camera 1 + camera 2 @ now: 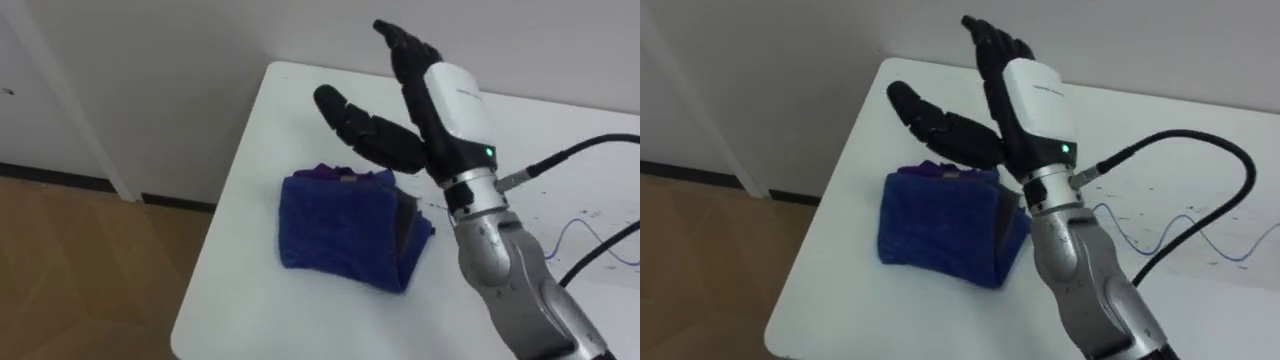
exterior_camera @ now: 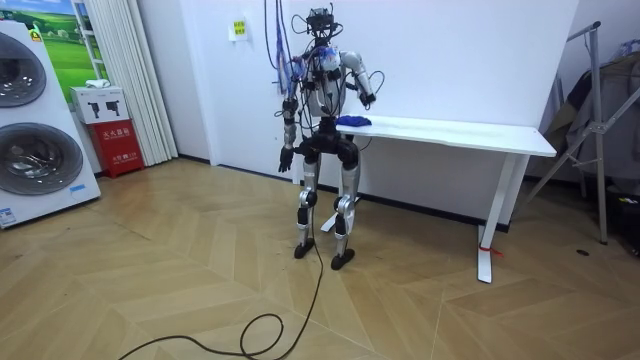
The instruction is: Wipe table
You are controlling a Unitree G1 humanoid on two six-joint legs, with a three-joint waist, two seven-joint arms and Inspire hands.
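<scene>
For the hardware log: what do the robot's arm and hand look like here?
The right hand has black fingers, a white shell on its back and a small green light at the wrist. The forearm is silver metal. A black cable plugs in near the wrist. The left hand looks dark, too small for detail.

White table, folded blue cloth near its end, blue scribbles

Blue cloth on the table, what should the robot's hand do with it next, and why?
Probably lower the right hand onto the blue cloth and grip it. The hand hovers open above the folded cloth, not touching it, and blue pen marks on the white table await wiping.
</scene>
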